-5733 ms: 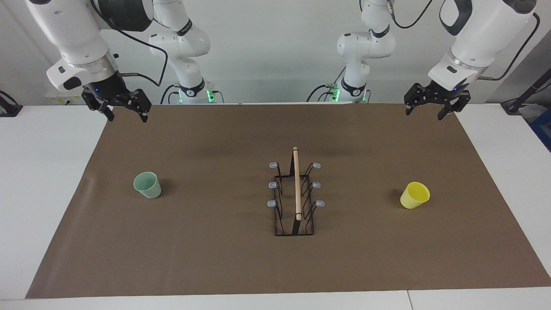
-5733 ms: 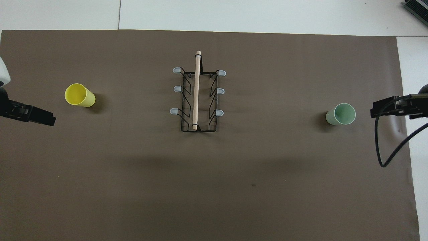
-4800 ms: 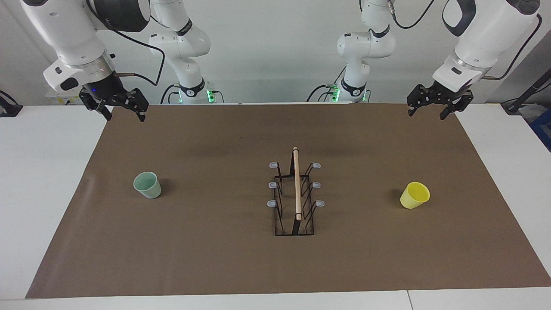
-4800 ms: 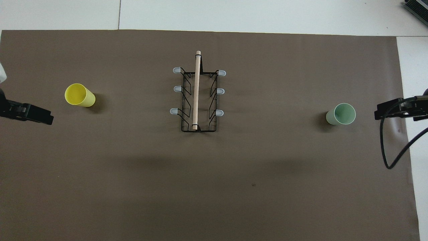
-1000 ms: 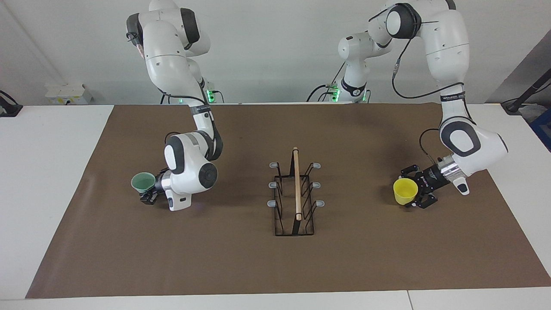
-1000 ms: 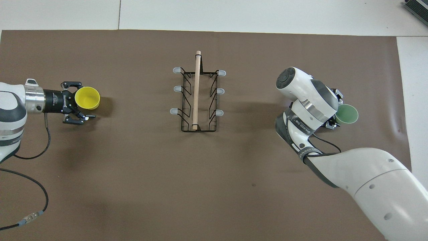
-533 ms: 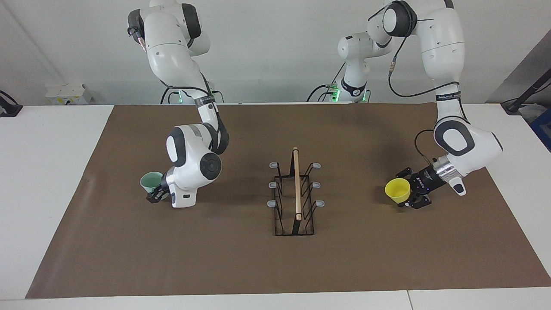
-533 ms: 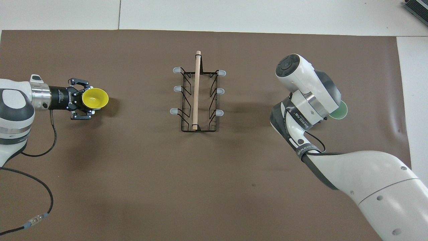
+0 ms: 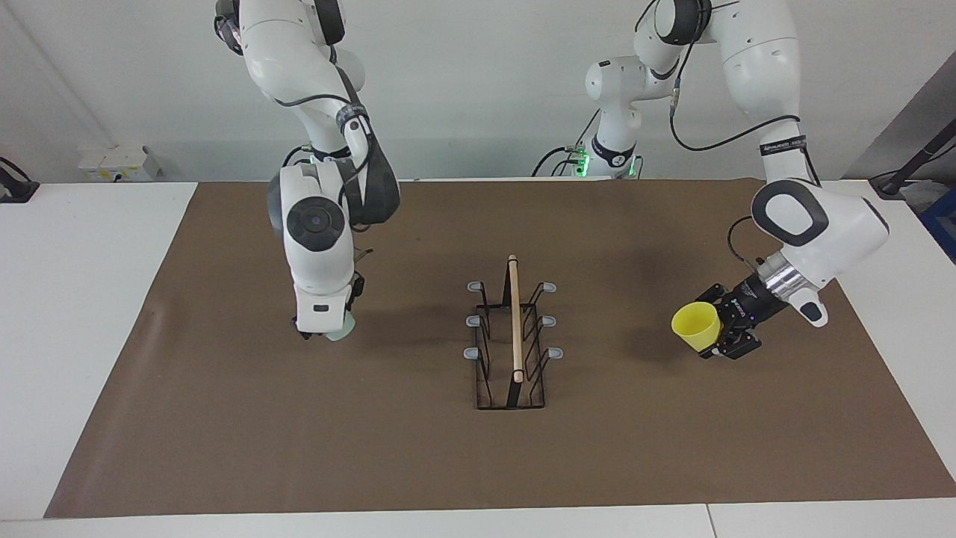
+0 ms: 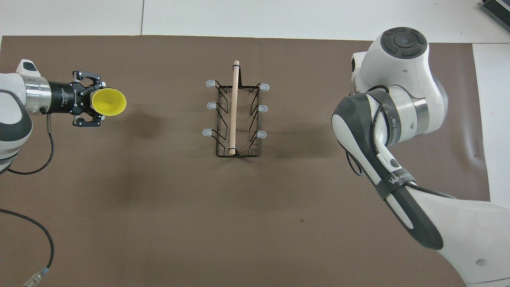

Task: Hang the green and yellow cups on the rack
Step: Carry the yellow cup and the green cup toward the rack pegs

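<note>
The black wire rack [image 9: 514, 351] [image 10: 235, 119], with a wooden rod along its top, stands mid-mat with all its prongs bare. My left gripper [image 9: 719, 326] [image 10: 94, 103] is shut on the yellow cup [image 9: 694, 326] [image 10: 109, 102]. It holds the cup tilted above the mat at the left arm's end, mouth toward the rack. My right gripper [image 9: 323, 329] is shut on the green cup [image 9: 341, 330] above the mat, beside the rack toward the right arm's end. Only a sliver of that cup shows under the wrist. The overhead view hides it under the right arm.
A brown mat [image 9: 418, 448] covers most of the white table [image 9: 75, 299]. The left arm's black cable [image 10: 36, 171] trails over the mat near the robots. A dark object [image 10: 496, 10] sits at the table's corner farthest from the robots, at the right arm's end.
The right arm has swung the green cup up and toward the rack, its wrist turning upright. The left arm has raised the yellow cup and tipped it further.
</note>
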Controlling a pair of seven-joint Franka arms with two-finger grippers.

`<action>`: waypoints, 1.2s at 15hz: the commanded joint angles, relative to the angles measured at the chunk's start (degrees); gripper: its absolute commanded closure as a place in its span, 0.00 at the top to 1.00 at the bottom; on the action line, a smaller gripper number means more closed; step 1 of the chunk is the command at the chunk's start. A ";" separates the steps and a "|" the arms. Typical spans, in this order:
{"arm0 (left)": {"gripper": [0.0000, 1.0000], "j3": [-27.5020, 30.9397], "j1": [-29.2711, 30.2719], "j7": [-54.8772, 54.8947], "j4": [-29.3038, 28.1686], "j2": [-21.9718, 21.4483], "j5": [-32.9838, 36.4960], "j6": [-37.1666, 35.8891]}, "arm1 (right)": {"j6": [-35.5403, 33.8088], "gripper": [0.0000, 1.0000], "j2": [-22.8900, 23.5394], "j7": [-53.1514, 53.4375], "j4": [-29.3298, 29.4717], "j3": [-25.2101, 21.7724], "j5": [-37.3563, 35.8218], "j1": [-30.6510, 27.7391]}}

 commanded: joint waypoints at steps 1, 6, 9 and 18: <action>0.00 1.06 -5.36 -0.87 -0.52 -4.33 9.62 0.53 | 1.44 0.00 -4.45 -0.29 -1.63 0.66 10.38 -1.69; 0.00 0.98 -11.95 -5.44 -1.22 -11.71 21.56 -2.81 | 6.78 0.00 -12.52 -9.92 -7.32 0.57 32.95 -2.39; 0.00 0.97 -17.75 -9.38 -2.19 -14.45 32.12 -2.46 | 10.66 0.00 -17.71 -18.99 -14.18 0.57 45.45 -2.92; 0.00 0.80 -29.19 -18.01 -15.35 -17.09 61.92 22.55 | 17.60 0.00 -26.52 -49.91 -32.02 0.57 81.74 -6.00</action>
